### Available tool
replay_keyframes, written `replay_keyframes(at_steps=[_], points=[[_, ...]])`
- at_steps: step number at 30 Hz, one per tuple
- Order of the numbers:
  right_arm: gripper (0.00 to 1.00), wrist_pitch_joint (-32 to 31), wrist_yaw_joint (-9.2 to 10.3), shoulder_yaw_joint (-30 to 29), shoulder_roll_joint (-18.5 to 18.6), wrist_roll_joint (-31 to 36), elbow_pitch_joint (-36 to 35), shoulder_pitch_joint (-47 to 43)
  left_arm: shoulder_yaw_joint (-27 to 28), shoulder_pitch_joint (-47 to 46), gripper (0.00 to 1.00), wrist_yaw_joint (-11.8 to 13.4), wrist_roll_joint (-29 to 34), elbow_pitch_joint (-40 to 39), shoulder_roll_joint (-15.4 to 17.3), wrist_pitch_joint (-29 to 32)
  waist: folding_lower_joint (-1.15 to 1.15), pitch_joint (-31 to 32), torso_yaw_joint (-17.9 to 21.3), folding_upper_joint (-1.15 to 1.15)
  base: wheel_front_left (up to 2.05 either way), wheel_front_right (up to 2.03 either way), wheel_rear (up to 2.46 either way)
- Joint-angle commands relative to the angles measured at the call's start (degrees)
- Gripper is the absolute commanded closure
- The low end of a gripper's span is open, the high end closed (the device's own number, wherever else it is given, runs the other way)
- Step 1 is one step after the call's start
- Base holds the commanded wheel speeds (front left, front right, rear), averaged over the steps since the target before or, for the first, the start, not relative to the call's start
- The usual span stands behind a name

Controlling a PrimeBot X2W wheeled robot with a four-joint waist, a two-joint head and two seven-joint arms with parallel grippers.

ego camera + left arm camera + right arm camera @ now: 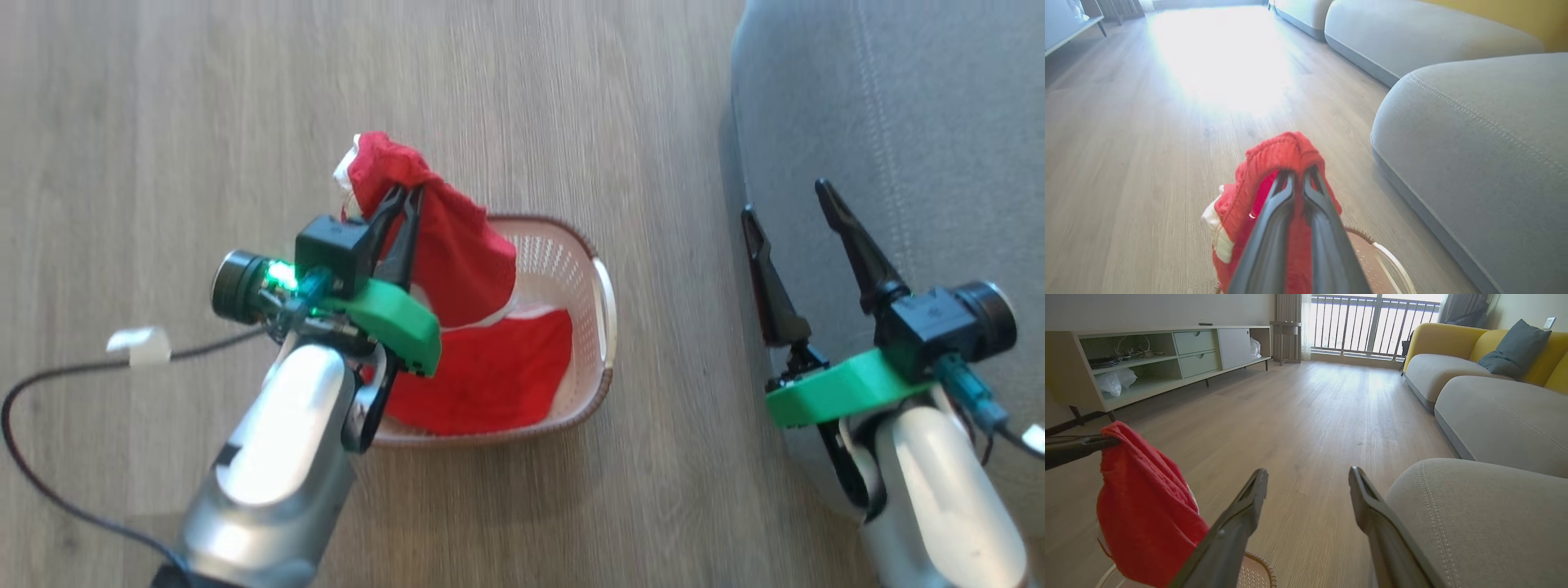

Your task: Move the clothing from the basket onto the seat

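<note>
Evidently mid-lift, the left gripper point(406, 191) pinched clothing point(465, 253) hanging below its fingers, above the basket point(563, 249); the right gripper point(784, 198) gaped empty. Next probably: swing onto the seat point(939, 106).

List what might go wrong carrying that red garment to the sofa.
The left hand pinches the red garment at one edge, so it may slip free mid-swing. Its hanging tail dangles over the basket and could snag its rim or drag the second garment. The open right hand stands at the edge of the sofa cushion and might catch the cloth.
</note>
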State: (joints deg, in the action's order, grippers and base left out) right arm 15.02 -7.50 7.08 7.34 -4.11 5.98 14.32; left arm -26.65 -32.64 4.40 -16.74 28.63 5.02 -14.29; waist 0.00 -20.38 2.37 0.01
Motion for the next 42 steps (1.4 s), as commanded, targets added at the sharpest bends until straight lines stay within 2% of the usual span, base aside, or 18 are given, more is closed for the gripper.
replay_keyframes(at_steps=[1, 9, 14, 25, 37, 42], points=[[0.00, -0.02, 0.01, 0.88, -0.59, -0.54, -2.42, -2.01, 3.93, 1.49, 1.00, -0.70, 2.19, -4.54, 0.04, -0.70, 0.00, 4.31, -0.78, -0.01, 0.00, 0.00, 0.00], [0.00, -0.02, 0.01, -0.57, -1.77, -0.86, -5.28, -5.83, 9.83, 8.39, 1.00, -3.25, 8.03, -17.00, -1.72, -0.71, 0.00, 11.14, -1.44, -0.01, 0.00, 0.00, 0.00], [0.00, -0.02, 0.01, -0.12, -2.08, -0.67, -6.04, -8.36, 11.43, 11.47, 1.00, -3.24, 8.66, -22.84, -2.07, -0.71, 0.00, 14.22, -1.93, -0.01, 0.00, 0.00, 0.00], [0.00, -0.02, 0.01, 1.44, -2.01, -1.17, -5.63, -11.42, 10.74, 12.63, 1.00, -0.58, 5.39, -31.07, -2.12, -0.71, 0.00, 18.57, -2.06, -0.01, 0.00, 0.00, 0.00], [0.00, -0.02, 0.01, 2.74, -1.25, -2.14, -8.46, -13.53, 7.91, 11.23, 1.00, -2.28, 7.18, -36.70, -2.13, -0.71, 0.00, 19.95, -1.88, -0.01, 0.00, 0.00, 0.00], [0.00, -0.02, 0.01, 2.85, -0.87, -2.03, -8.75, -14.35, 6.80, 10.59, 1.00, -2.22, 7.04, -39.15, -2.13, -0.71, 0.00, 20.25, -1.86, -0.01, 0.00, 0.00, 0.00]])
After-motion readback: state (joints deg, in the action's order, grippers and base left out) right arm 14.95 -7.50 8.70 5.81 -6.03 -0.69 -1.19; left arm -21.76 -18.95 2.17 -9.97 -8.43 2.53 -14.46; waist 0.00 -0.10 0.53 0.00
